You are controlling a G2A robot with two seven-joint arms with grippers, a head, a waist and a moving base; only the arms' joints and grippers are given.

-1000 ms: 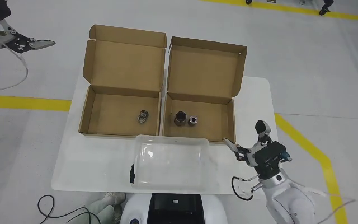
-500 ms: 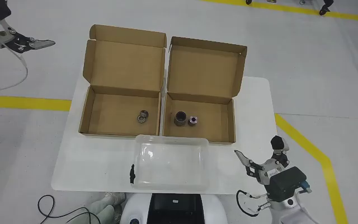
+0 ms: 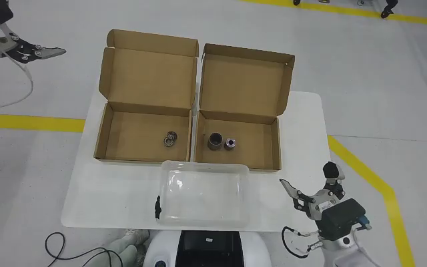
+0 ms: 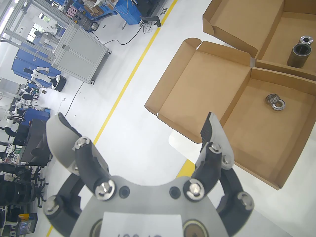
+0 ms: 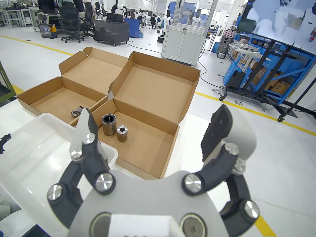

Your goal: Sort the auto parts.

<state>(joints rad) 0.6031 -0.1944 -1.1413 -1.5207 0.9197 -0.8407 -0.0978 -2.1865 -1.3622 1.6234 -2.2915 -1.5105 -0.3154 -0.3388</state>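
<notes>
Left box (image 3: 100, 137): I see bearing (image 3: 171, 139) inside.
Right box (image 3: 275, 143): adjoining; sleeve (image 3: 215, 141), bushing (image 3: 230, 143) side by side.
Tray (image 3: 203, 165): on surface (image 3: 300, 127), before both boxes.

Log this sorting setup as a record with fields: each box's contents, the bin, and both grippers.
Left box: two ring bearings, touching
Right box: dark sleeve and smaller metal cylinder, upright, side by side
Clear bin: in front of both boxes, no parts seen inside
Left gripper: open, holding nothing, off the table's left side
Right gripper: open, holding nothing, near the table's front right corner
</notes>
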